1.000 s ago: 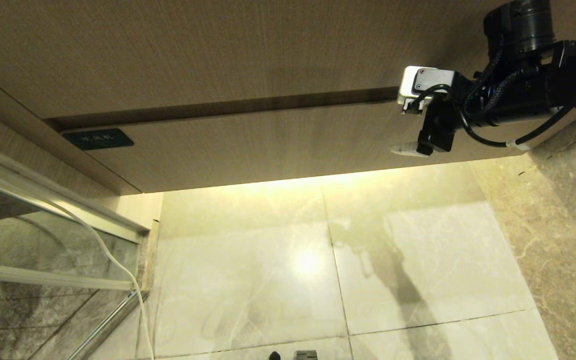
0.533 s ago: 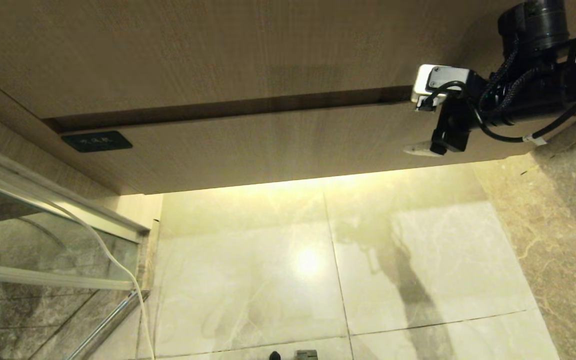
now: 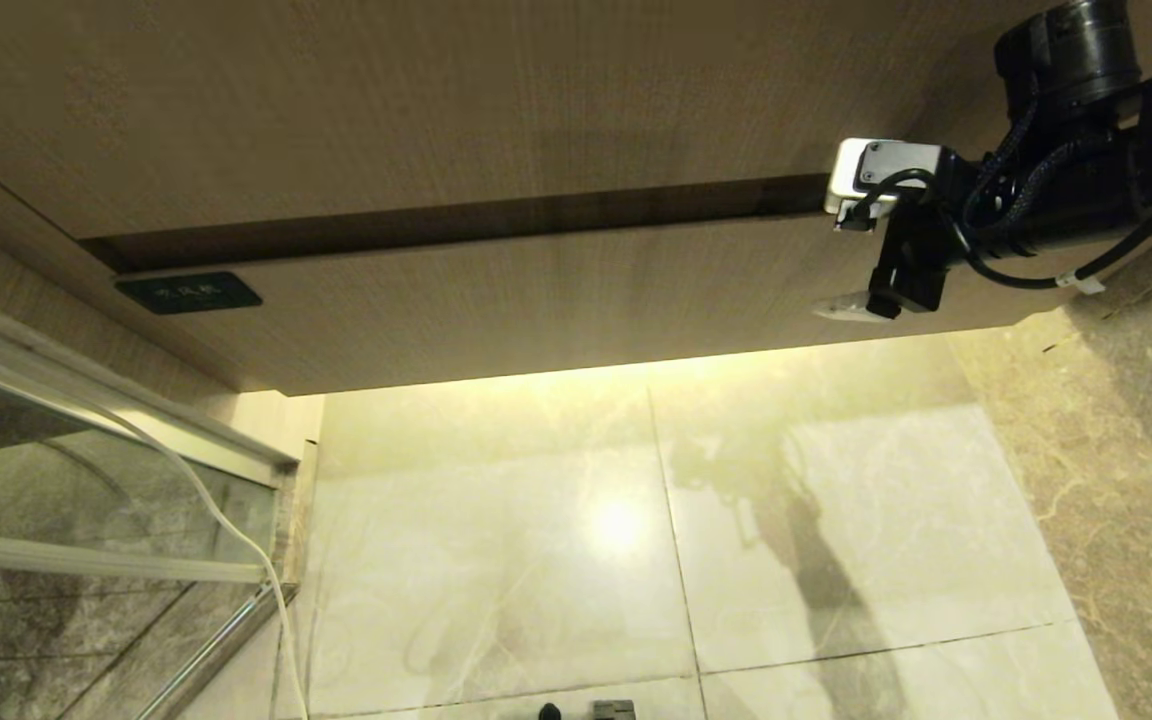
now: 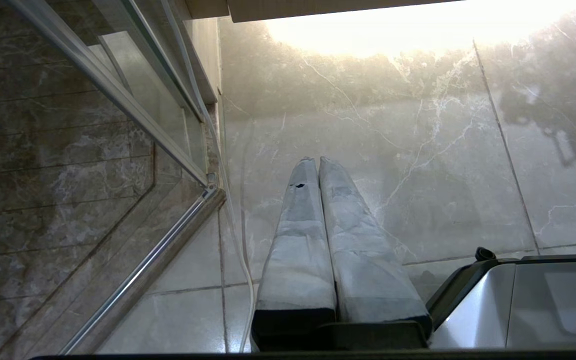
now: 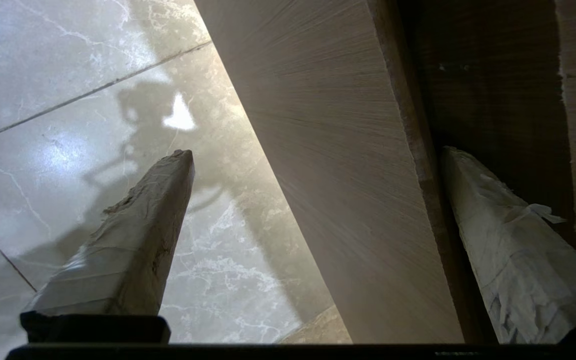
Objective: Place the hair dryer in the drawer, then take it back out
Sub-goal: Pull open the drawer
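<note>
Glossy marble floor (image 3: 496, 560) nearest, glare spot in the middle, glass partition with a metal rail (image 3: 86, 470) and a thin white cable (image 3: 236, 530) along the left. Left gripper (image 4: 318, 162) hangs over the floor by that rail, fingers pressed together, holding nothing; part of the robot base (image 4: 518, 300) shows beside it. Farther back: drawer (image 3: 556, 300) front, low wood-grain strip with a dark label (image 3: 188, 292) at its left end, lit strip of floor under its lower edge. Right gripper (image 3: 856, 250) sits at the drawer's right end, spread wide and straddling the top edge of the front: one finger (image 5: 133, 240) on the floor side, clear of the panel; the other finger (image 5: 513, 250) in the dark gap behind it, under the taller panel (image 3: 436, 100). Can't tell if either finger touches wood. Drawer interior is hidden; gap is narrow and dark. Hair dryer not visible in any view. Open floor left of the right gripper; marble wall (image 3: 1136, 420) close on the right.
</note>
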